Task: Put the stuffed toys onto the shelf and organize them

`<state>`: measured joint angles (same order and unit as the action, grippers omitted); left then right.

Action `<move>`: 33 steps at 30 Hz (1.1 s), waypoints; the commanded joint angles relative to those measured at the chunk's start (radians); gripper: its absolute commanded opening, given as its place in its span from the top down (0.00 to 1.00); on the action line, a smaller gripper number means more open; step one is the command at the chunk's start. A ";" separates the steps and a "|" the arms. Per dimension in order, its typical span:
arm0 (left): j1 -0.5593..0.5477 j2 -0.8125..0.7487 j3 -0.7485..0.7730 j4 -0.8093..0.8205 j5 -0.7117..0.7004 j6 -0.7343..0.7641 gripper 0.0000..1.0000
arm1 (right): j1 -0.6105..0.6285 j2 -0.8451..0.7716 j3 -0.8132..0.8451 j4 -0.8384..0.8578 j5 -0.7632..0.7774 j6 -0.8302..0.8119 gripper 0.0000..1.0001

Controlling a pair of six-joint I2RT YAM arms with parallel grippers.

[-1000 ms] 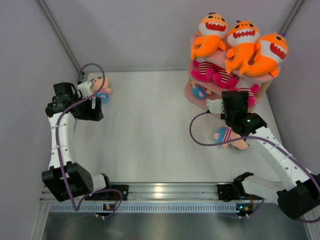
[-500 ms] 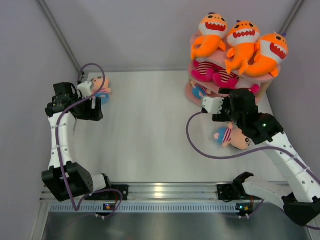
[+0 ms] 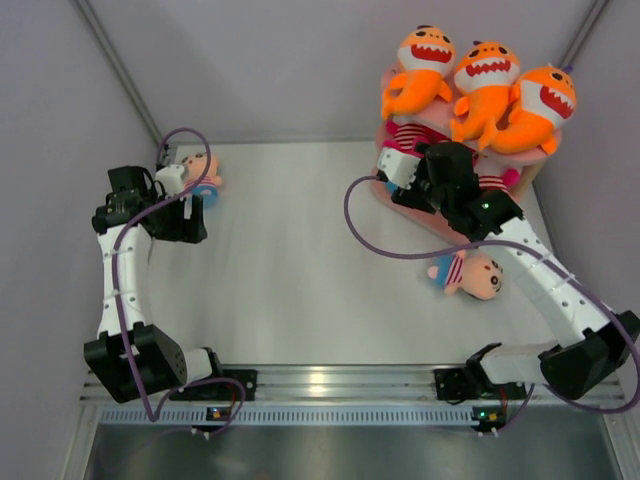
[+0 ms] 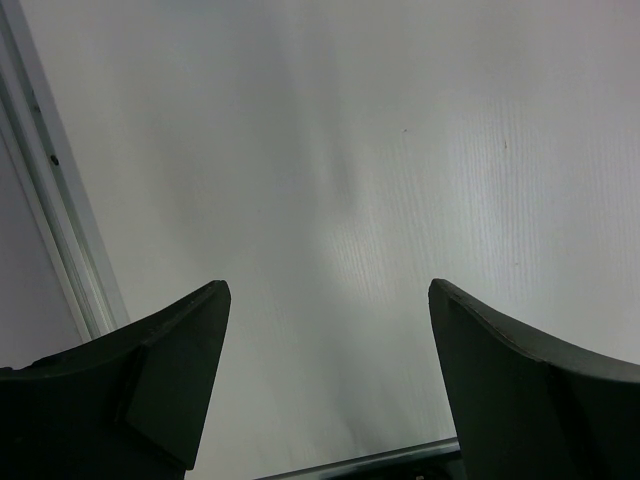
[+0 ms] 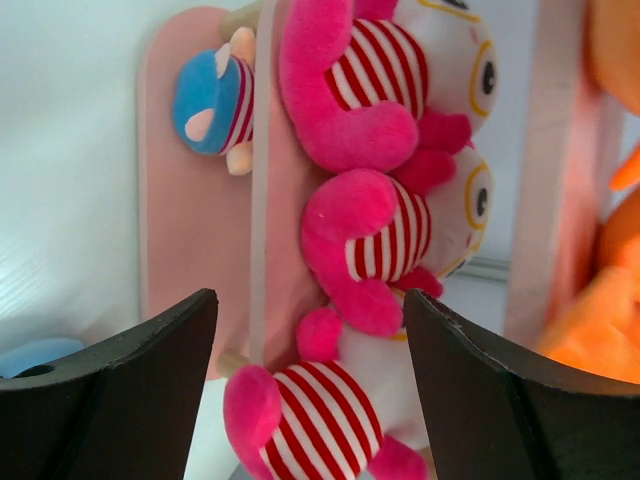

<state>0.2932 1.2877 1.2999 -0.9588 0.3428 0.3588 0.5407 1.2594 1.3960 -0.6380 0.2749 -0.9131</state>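
Nearest us, a pink-faced doll [image 3: 472, 276] lies loose on the counter [image 3: 300, 270], right of centre, just beside the right arm in the overhead view, with nothing gripping it. Over on the left, the left gripper [image 4: 325, 300] points down at bare counter, jaws released with nothing between them. Just beyond that wrist, near the far left corner, a second pink-faced doll [image 3: 203, 172] sits on the counter, blue body showing. Swing right and farther back: the right gripper [image 5: 310, 300] is up close to the shelf [image 5: 165, 220], jaws released and empty, facing the middle tier. There, three white-faced dolls [image 5: 400, 230] in pink stripes are packed side by side. On the bottom board, one blue-bodied doll [image 5: 213, 100] sits by a wooden post. Up top, three orange sharks [image 3: 485, 75] line the highest tier, shoulder to shoulder, toothy mouths showing.
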 commanded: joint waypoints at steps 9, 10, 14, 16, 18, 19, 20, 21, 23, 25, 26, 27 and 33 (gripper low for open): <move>-0.002 0.012 0.002 0.003 -0.001 0.009 0.14 | 0.005 0.129 -0.069 0.311 0.234 -0.033 0.25; -0.002 0.012 0.004 0.005 -0.002 0.008 0.14 | 0.004 0.141 -0.074 0.323 0.248 -0.029 0.25; -0.002 0.015 0.006 -0.001 -0.007 0.008 0.14 | -0.019 0.181 -0.103 0.379 0.264 -0.020 0.25; -0.002 0.018 0.004 0.000 -0.010 0.009 0.14 | -0.022 0.196 -0.112 0.417 0.279 -0.026 0.25; -0.003 0.021 0.004 -0.001 -0.013 0.009 0.14 | -0.027 0.202 -0.127 0.446 0.282 -0.033 0.25; -0.002 0.022 0.006 0.000 -0.014 0.008 0.14 | -0.028 0.204 -0.130 0.460 0.280 -0.035 0.25; -0.002 0.024 0.007 0.002 -0.014 0.008 0.14 | -0.031 0.209 -0.129 0.463 0.279 -0.035 0.25; -0.002 0.025 0.010 0.000 -0.014 0.008 0.14 | -0.034 0.216 -0.129 0.462 0.277 -0.035 0.25; -0.002 0.027 0.010 0.000 -0.014 0.008 0.14 | -0.039 0.224 -0.123 0.462 0.271 -0.032 0.26; -0.003 0.033 0.012 0.000 -0.018 0.009 0.14 | -0.044 0.236 -0.118 0.460 0.262 -0.023 0.27; -0.003 0.035 0.012 0.000 -0.018 0.008 0.14 | -0.045 0.238 -0.118 0.465 0.264 -0.020 0.27; -0.003 0.035 0.013 0.000 -0.021 0.008 0.14 | -0.048 0.245 -0.117 0.471 0.271 -0.010 0.28; -0.002 0.044 0.018 0.000 -0.027 0.009 0.14 | -0.057 0.241 -0.114 0.532 0.313 0.033 0.27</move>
<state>0.2932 1.3228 1.2987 -0.9588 0.3164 0.3588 0.5007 1.5036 1.2564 -0.2138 0.5518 -0.9215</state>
